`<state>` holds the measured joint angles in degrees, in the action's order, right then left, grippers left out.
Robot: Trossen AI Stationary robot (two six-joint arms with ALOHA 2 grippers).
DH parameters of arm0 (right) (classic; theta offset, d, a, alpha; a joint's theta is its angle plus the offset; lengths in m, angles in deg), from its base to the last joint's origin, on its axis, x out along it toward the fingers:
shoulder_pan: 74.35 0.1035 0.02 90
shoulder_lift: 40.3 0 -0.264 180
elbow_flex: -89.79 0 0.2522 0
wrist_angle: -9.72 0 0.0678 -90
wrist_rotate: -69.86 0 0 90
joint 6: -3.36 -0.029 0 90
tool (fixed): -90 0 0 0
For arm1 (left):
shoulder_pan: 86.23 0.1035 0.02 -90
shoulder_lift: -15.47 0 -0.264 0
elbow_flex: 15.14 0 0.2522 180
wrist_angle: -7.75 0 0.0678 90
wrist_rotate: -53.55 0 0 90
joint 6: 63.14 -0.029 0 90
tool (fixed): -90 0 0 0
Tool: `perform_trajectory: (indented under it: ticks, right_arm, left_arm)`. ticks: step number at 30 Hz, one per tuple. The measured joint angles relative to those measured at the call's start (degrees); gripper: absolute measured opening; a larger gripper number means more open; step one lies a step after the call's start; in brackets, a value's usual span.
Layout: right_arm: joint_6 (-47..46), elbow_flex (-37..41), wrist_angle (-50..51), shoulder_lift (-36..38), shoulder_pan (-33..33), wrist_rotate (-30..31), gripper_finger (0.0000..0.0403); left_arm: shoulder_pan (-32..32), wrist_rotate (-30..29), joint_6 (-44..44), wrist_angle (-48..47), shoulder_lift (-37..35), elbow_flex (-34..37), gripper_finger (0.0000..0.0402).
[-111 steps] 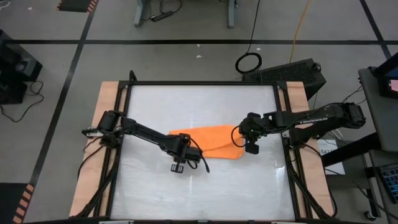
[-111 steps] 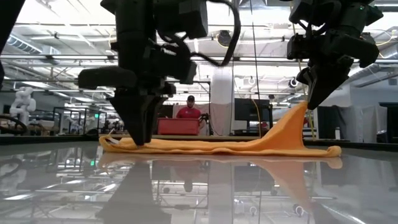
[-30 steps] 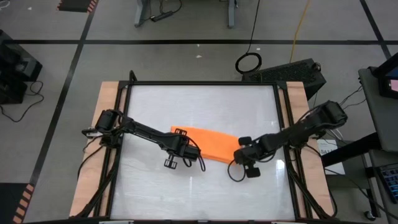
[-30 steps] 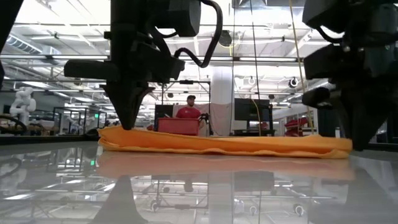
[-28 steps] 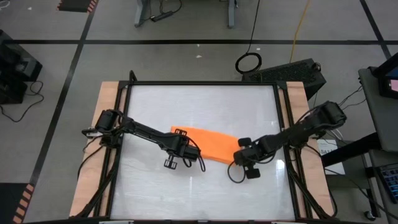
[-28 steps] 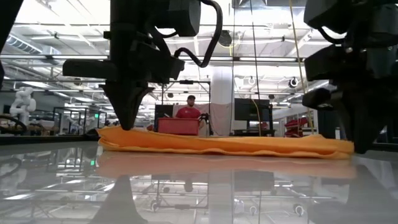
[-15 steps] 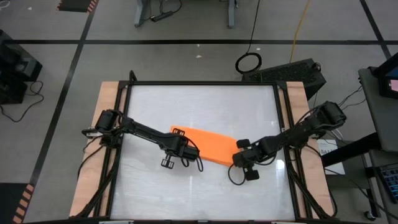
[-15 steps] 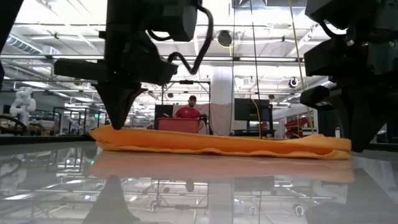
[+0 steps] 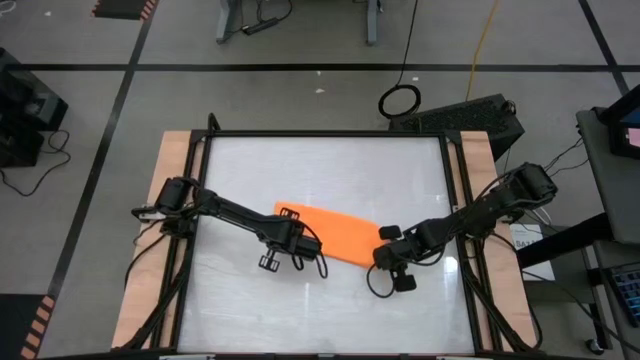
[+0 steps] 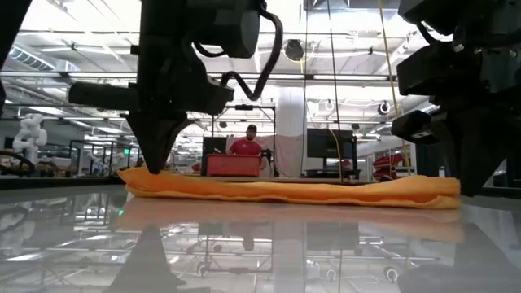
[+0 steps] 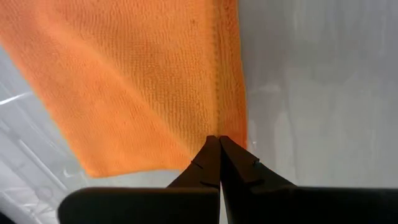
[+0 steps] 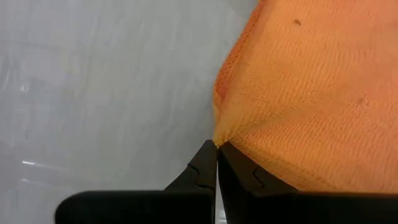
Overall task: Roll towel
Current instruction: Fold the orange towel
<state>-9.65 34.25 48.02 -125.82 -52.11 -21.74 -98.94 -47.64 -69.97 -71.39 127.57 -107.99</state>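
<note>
towel pinched between both end effectors

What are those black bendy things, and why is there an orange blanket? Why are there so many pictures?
Those are two robot arms at a table. The orange thing is a small towel, lying flat. One picture looks down from above, one looks across the tabletop, and two come from cameras on the arms' wrists. The left hand is shut, pinching one edge of the towel. The right hand is shut, pinching the other end. The robot is meant to roll the towel up.
</note>
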Motion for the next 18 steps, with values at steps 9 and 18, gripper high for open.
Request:
perform_trajectory:
  ticks: [9,18]
  right_arm:
    - [0.2,0.0,0.0,0.0,0.1,-1.7,0.0]
    - [-0.6,0.0,0.9,0.1,2.1,-3.3,0.006]
  left_arm:
    - [0.3,0.4,-1.1,-1.1,3.0,0.0,0.0]
    - [0.5,0.5,-1.5,-1.3,4.2,0.0,0.0]
